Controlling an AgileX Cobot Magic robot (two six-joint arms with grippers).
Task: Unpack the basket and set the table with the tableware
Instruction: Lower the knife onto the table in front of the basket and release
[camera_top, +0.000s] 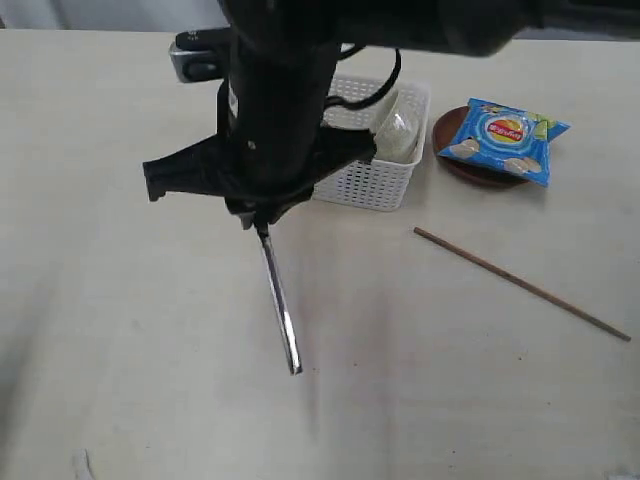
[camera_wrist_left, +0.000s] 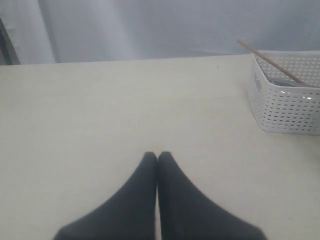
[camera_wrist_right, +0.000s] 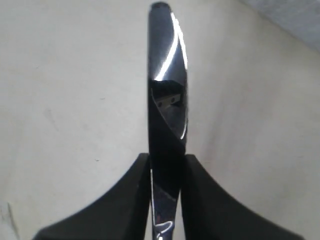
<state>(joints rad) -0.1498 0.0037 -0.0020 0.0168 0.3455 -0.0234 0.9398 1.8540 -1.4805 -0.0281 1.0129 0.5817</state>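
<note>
One slim, mirror-bright silver utensil (camera_top: 279, 300) hangs pinched in the right tool (camera_wrist_right: 167, 161); left tool (camera_wrist_left: 157, 158) is pressed together.

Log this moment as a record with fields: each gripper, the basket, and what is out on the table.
right gripper: shut on shiny silver knife, which slants down over the pale cream table
left gripper: shut, nothing in it
basket: white perforated plastic basket, one brown chopstick sticking out of it
loose on table: another long brown chopstick
plate: dark brown round plate beside the basket, with a blue chip bag lying on it
</note>
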